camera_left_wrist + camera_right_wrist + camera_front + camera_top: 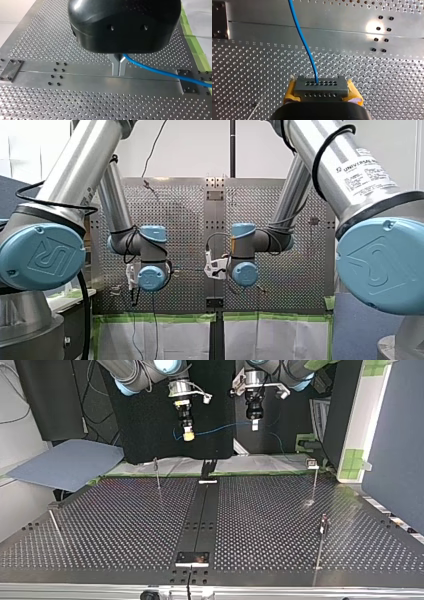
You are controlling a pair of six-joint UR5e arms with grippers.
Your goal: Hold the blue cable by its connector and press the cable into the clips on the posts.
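The blue cable [222, 427] hangs in the air between my two grippers, well above the perforated table [125, 525]. In the right wrist view my right gripper [321, 93] is shut with its yellow pads [290, 93] on the grey connector [321, 85], and the cable [304, 42] rises out of the connector. My left gripper [119, 73] is shut on the cable [160, 71] with its metal fingers [115, 65]; the cable trails off to one side. In the top view my right gripper [188, 435] is at the left and my left gripper [254, 423] at the right.
Thin posts with clips stand on the table: one at the far left [157, 474], one at the far right [314, 480], one nearer on the right [322, 532], and a leaning one at the near left [56, 529]. A dark rail [200, 515] runs down the middle.
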